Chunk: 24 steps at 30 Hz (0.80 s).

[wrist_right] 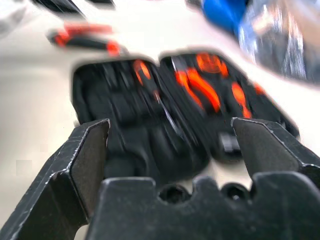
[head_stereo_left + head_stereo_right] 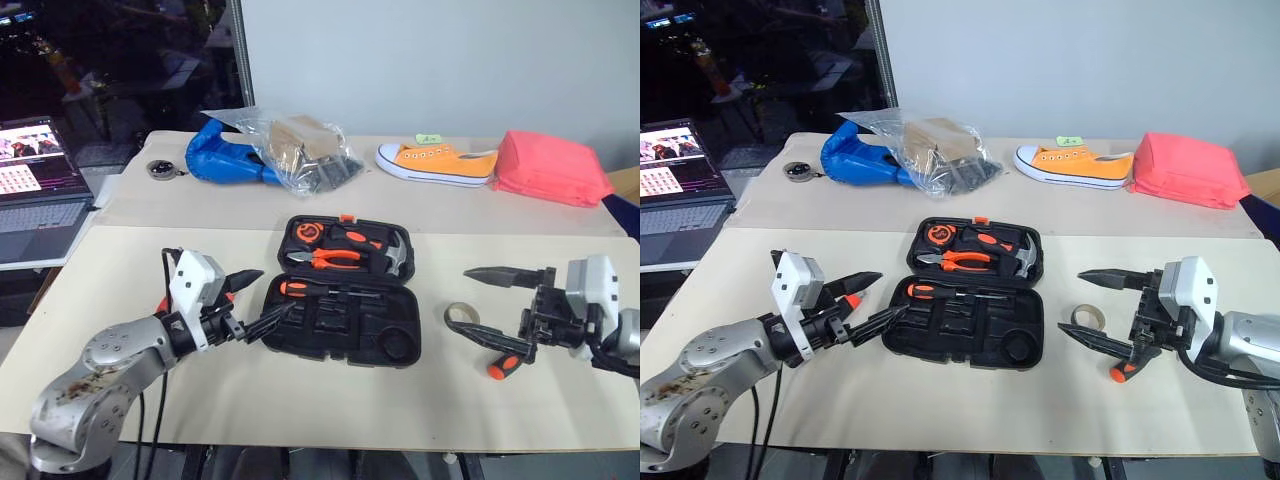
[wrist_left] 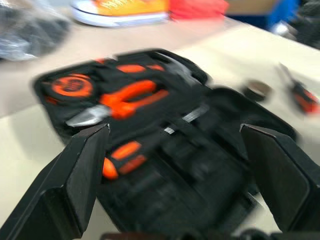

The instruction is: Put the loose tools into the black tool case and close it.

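While black tool case (image 2: pixel 340 300) lies open, 1 screwdriver (image 2: pixel 325 290) inside

Head views look down over the table; both wrist views closely face the open case (image 3: pixel 165 150).

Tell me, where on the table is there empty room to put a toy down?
Bare tabletop runs along the near edge, in front of the black tool case, between the two grippers. It is crowded beside the case's right end, where a tape roll and a loose screwdriver lie.
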Available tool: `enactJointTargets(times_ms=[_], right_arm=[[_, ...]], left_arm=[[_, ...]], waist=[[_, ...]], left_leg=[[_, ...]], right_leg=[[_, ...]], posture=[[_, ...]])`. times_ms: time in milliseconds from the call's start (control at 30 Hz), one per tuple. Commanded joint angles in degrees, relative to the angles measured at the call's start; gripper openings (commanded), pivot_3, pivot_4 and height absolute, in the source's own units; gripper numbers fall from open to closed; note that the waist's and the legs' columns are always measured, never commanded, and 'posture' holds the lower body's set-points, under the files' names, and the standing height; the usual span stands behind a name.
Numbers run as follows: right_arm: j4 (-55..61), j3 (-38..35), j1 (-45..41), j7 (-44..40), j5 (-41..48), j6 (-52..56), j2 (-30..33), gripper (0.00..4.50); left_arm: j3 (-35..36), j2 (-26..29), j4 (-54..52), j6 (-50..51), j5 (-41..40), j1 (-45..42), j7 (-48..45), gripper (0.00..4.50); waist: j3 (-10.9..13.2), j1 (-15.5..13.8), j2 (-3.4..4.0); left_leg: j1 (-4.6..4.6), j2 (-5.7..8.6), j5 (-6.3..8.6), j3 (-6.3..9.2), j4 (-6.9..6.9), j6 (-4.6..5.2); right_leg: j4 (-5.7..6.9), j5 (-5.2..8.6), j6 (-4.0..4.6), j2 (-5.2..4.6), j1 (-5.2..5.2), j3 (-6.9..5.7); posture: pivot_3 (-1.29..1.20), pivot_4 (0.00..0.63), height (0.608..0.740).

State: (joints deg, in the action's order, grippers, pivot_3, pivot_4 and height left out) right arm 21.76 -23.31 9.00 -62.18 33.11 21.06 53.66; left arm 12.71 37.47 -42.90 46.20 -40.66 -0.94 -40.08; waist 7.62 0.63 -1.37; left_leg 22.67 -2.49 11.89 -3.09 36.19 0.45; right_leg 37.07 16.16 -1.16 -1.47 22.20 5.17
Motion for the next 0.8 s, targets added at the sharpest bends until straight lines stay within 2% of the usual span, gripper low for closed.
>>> enactJointTargets(times_ms=[33, 67, 200, 300, 467, 633, 800], right_arm=[[1.94, -7.27, 4.10, 7.60, 0.54, 12.83, 1.65, 4.50], [3.07, -9.24, 4.90, 10.04, 2.23, 16.82, 1.19, 4.50], [12.98, -12.43, 4.13, 31.08, -0.94, 31.32, -6.50, 4.50], [18.11, -13.35, 3.37, 39.72, -1.05, 41.80, -10.74, 4.50], [24.96, -17.45, -7.57, 52.43, -3.54, 68.04, -23.17, 4.50], [24.37, -16.46, -11.61, 62.82, -5.65, 71.44, -30.22, 4.50], [21.53, -15.76, -11.83, 69.92, -5.40, 71.44, -35.68, 4.50]], left_arm=[[0.71, 5.00, -2.93, -0.14, -4.48, -0.19, -5.49, 4.48], [0.63, 5.91, -3.23, 0.47, -5.85, -0.45, -6.00, 4.48], [-2.60, 7.64, -1.46, -0.48, -6.15, -4.45, -7.31, 4.48], [-5.84, 6.45, -0.74, 0.15, -7.10, -8.51, -6.97, 4.48], [-10.57, 5.60, 2.99, -1.16, -7.09, -14.34, -9.83, 4.48], [-14.17, 4.90, 6.86, -3.70, -4.58, -17.25, -12.73, 4.48], [-16.08, 3.30, 7.25, -5.07, -4.01, -18.41, -13.31, 4.48]], waist=[[0.01, -0.09, -0.02], [0.01, -0.03, -0.01], [0.04, 0.26, -0.02], [0.05, 0.31, -0.01], [0.07, 0.72, 0.01], [0.06, 0.73, 0.03], [0.02, 0.78, 0.09]], left_leg=[[0.00, -0.01, 0.00, -0.03, 0.00, 0.00], [0.01, -0.02, 0.00, -0.03, -0.01, 0.00], [-0.01, -0.11, 0.00, -0.03, -0.05, -0.01], [-0.07, -0.12, -0.02, -0.05, -0.08, -0.03], [-0.10, -0.11, -0.03, -0.13, -0.04, -0.04], [-0.04, -0.06, -0.03, -0.18, -0.16, -0.04], [0.51, 0.00, -0.03, -0.19, -0.19, -0.03]], right_leg=[[-0.03, 0.00, 0.02, -0.01, 0.01, 0.00], [-0.05, 0.00, 0.03, 0.00, 0.01, -0.01], [-0.03, 0.10, -0.08, 0.11, 0.04, 0.06], [-0.01, 0.25, -0.32, 0.14, 0.04, 0.16], [0.00, 0.22, -0.35, 0.18, 0.05, 0.28], [-0.04, 0.23, -0.35, 0.18, 0.16, 0.29], [-0.03, 0.09, -0.09, 0.15, 0.73, 0.30]], posture=[[0.00, 0.150, 0.740], [0.00, 0.150, 0.740], [0.00, 0.150, 0.740], [0.00, 0.150, 0.740], [0.00, 0.150, 0.740], [0.00, 0.150, 0.740], [0.00, 0.150, 0.740]])
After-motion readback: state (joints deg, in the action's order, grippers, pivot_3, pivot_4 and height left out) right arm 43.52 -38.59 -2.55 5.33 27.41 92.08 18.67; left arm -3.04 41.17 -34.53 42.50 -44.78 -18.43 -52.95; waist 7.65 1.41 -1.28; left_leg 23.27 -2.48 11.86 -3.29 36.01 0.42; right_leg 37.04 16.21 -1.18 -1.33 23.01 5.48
